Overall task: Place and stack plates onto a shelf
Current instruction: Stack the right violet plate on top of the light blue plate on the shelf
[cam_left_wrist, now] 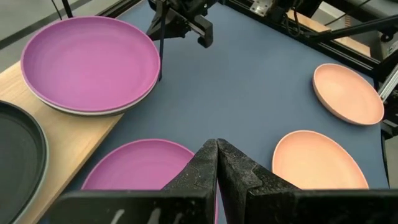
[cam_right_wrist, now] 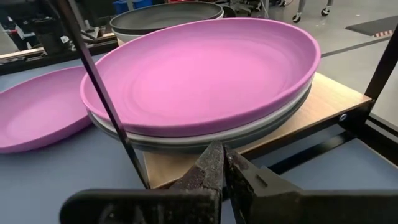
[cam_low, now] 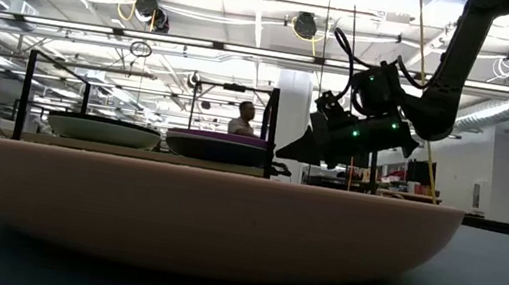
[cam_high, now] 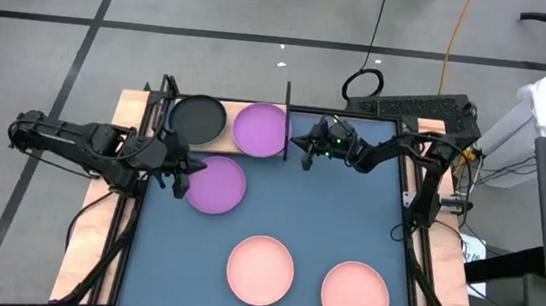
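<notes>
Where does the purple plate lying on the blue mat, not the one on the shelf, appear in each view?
High view: purple plate on the mat, left of centre, just below the shelf.
Low view: not visible; a pink plate fills the foreground.
Left wrist view: bottom, behind the left tool.
Right wrist view: left edge.
Shared landmark: the purple plate on the shelf.

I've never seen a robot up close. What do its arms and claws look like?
Both arms are dark, jointed and slender, with thin cables along them. The right claw has small green lights glowing behind it. The left claw has two black, rough-textured fingers, wedge-shaped.
</notes>
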`<state>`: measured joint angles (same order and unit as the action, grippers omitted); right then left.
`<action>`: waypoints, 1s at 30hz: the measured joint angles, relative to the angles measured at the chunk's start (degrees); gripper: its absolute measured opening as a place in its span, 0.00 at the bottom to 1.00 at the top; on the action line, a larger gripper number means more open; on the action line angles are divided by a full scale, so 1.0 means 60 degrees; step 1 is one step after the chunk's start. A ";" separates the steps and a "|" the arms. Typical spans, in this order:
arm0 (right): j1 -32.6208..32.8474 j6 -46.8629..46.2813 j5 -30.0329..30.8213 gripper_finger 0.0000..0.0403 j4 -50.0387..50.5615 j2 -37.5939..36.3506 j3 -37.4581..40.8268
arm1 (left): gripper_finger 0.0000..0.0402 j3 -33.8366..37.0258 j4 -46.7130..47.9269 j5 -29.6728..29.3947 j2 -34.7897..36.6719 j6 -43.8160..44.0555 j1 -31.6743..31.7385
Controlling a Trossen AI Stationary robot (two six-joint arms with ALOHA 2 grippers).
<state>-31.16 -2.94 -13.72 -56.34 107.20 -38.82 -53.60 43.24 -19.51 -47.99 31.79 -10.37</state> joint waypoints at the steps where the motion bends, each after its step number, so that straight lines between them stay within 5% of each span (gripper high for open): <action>1: 0.0000 0.0000 0.0000 0.00 0.0000 0.0000 0.0002 | 0.03 0.0000 0.0000 0.0000 0.0000 0.0000 0.0000; 30: 0.0142 0.0153 0.0026 0.00 -0.0081 0.0000 -0.0322 | 0.03 -0.0003 0.0000 -0.0087 0.0000 -0.0254 0.0000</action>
<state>-30.30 -2.02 -13.56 -56.82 107.20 -40.75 -53.62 43.24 -20.03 -47.99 30.26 -10.37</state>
